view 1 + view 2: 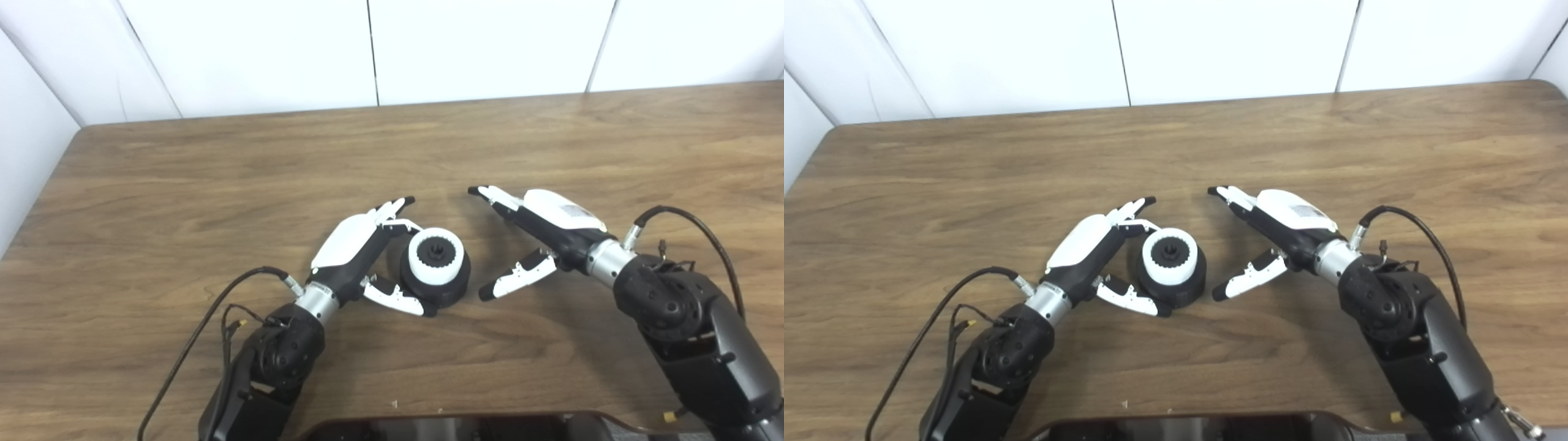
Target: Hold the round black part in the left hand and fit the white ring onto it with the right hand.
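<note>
Black part [436,283] is sitting on the desk [184,184], white ring [435,255] already lying on top of it, looks seated or nearly so.

Left robot hand [361,257] is cupping the black part from its left: fingers spread, thumb at the part's near edge, fingers just touching its far side. Can't tell if it's actually gripping; reads as open.

Right robot hand [527,239] is hovering right of the black part, open, holding nothing, clear of the ring.

Handling guess: both pieces look like rigid plastic, light, smooth-sided. The ring's ribs are on its inner edge. Best hold on the black part: its lower wall, below the ring. Pinch the ring by its rim, never over the centre hole.
</note>
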